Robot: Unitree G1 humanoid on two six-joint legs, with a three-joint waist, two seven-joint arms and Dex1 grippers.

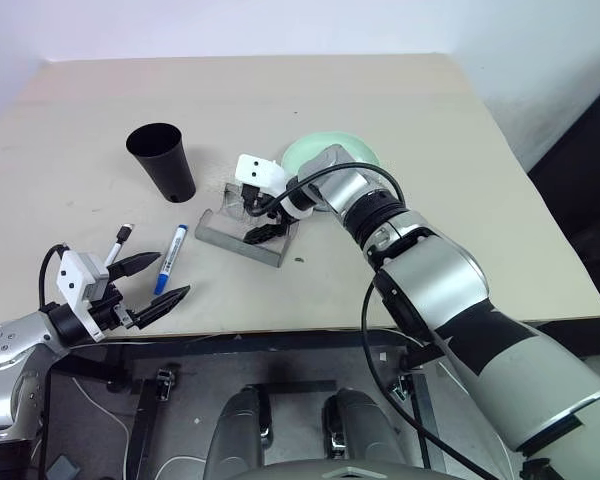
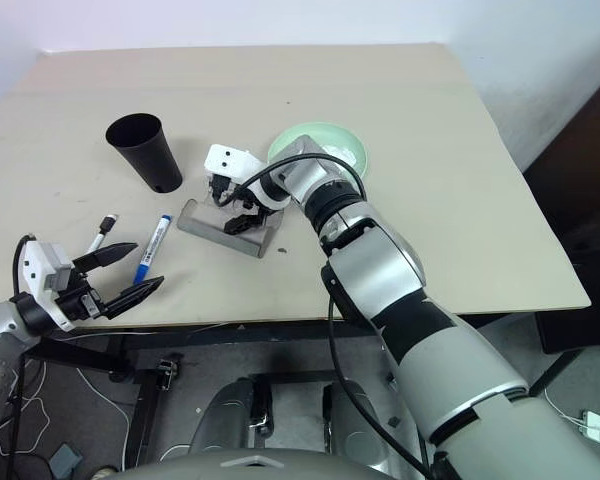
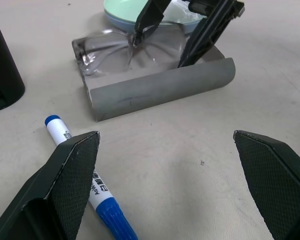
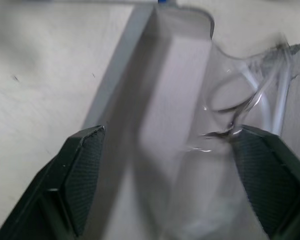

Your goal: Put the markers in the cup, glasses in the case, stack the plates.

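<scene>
The grey case (image 1: pixel 220 232) lies open on the table with the clear-lensed glasses (image 3: pixel 125 50) resting inside it. My right gripper (image 1: pixel 257 217) hovers open just over the glasses, one finger to each side, gripping nothing. The black cup (image 1: pixel 162 160) stands upright to the left of the case. A blue-capped marker (image 1: pixel 175 245) lies between cup and table front, and a second slim white pen (image 1: pixel 120 240) lies further left. My left gripper (image 1: pixel 174 274) is open and empty near the front edge, right beside the blue marker. A mint green plate (image 1: pixel 365 152) sits behind the case.
Something white and crumpled (image 2: pixel 347 155) lies in the green plate. A bluish rim (image 3: pixel 115 22) shows under that plate in the left wrist view. The table's (image 1: pixel 400 100) back and right side hold nothing; its front edge runs just behind my left gripper.
</scene>
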